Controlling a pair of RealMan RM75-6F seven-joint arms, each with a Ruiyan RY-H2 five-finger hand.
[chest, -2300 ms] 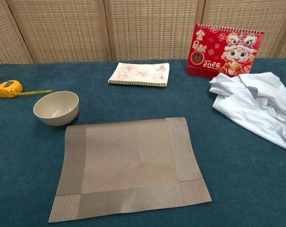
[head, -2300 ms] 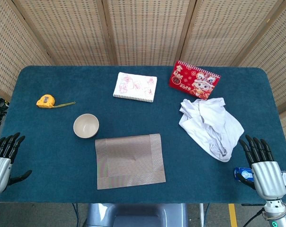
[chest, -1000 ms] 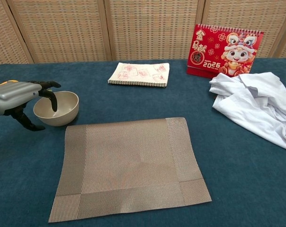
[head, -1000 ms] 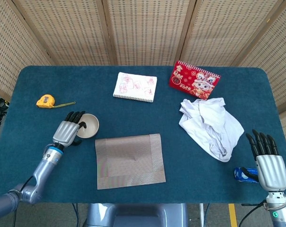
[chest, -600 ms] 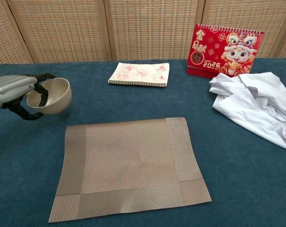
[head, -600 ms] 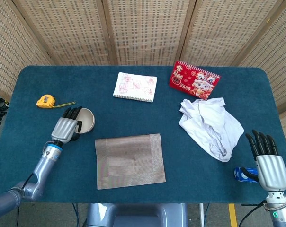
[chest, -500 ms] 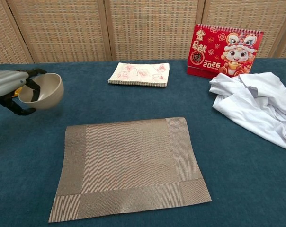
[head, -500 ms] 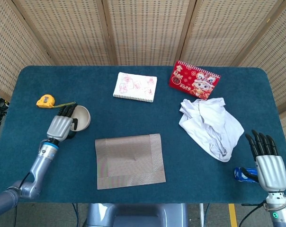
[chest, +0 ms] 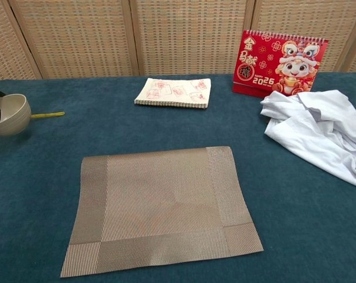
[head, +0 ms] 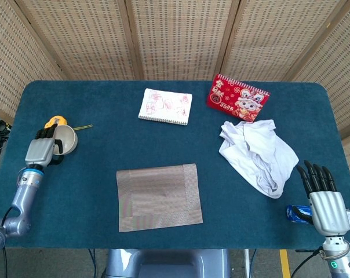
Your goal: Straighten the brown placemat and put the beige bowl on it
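The beige bowl is held in the curled fingers of the left robot hand at the far left of the bench. The brown placemat lies well to its right and nearer, slightly askew. The right robot hand is spread, holding nothing.

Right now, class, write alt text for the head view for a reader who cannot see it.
The robot's left hand holds a beige bowl at the table's left edge, away from the brown placemat lying slightly askew at centre front. The right hand is open, bottom right.
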